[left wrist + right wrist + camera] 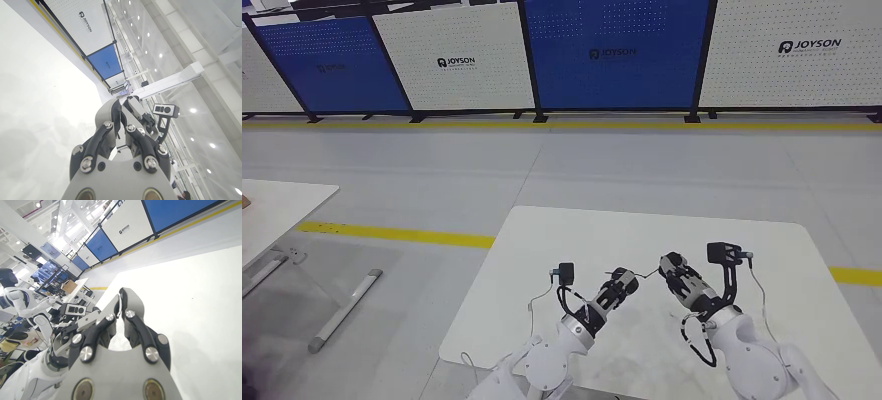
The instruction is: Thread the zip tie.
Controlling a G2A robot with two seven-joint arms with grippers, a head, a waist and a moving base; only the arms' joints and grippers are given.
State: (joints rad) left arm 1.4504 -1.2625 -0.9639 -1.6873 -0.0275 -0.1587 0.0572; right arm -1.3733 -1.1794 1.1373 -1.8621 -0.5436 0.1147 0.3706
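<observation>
From above, your left claw and right claw each pinch the zip tie stretched between them over the counter. Left wrist view: pads clamped, so hold firm. Right wrist view: likewise clamped; align the ends slowly.

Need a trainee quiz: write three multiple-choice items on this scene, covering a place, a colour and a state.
1. The left tool and right tool are: A above the table; B resting on it; C under it.
2. The table is: A blue; B yellow; C white.
3. The left tool is: A wide open; B shut on the zip tie; C half open, empty.
Key: A, both hang clear of its top; C, its top shows white; B, it clamps the zip tie that runs to the right tool.
</observation>
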